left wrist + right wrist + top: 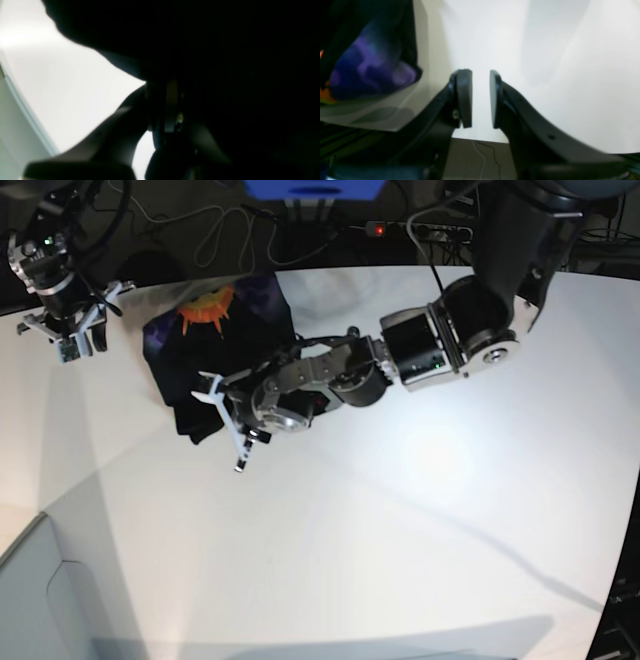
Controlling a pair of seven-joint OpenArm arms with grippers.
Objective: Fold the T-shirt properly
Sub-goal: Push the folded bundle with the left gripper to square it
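folded black t-shirt [215, 345], orange burst uppermost, near the table's [400, 530] far edge; left gripper [225, 420] closed, its hold obscured; right gripper [480, 98] parted, empty.

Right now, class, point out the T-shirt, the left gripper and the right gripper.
T-shirt [215, 330]: base view, on its black cloth beside the orange burst.
Left gripper [225, 417]: base view, midway between its fingertips.
Right gripper [480, 98]: right wrist view, gap between its pads.
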